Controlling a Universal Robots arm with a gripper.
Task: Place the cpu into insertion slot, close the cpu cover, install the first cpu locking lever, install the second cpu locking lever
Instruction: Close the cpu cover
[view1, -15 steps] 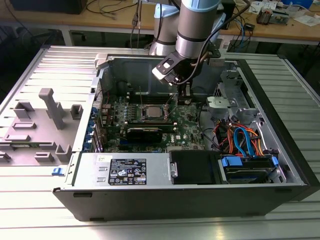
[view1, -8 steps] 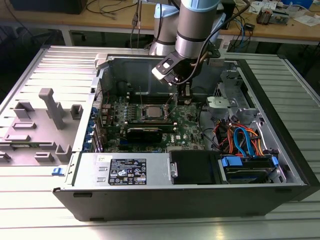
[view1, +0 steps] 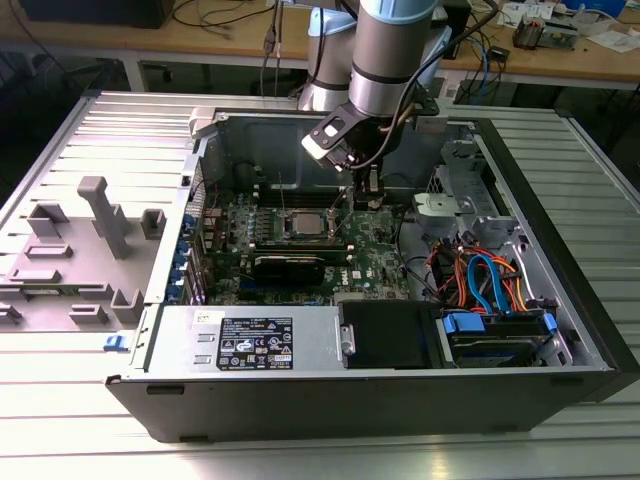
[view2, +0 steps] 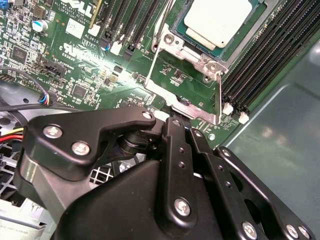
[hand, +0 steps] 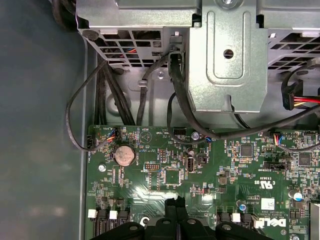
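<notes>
Okay, quick one: your gripper (view1: 368, 195) sits low inside the computer case (view1: 330, 410), over the green board (hand: 130, 185). The jaws are together, with nothing visible between them in both wrist views. The cpu (view2: 217, 22) is seated in the insertion slot (view2: 192, 50), silver top up, flat and square to the metal rim. The cpu cover (view2: 219, 100) reads as swung open. It's a thin silver frame with the board showing through its window, lying on the jaw side of the slot. In the second wrist view your jaw tips are just beside the frame's free edge, maybe touching, can't tell. So the chip lies straight ahead of the jaws, past the cover, with the cover's hinge side nearer the chip. In the exterior view the slot is toward the exterior view's left of the gripper, near but apart. Chip step looks done; cover not yet down.
</notes>
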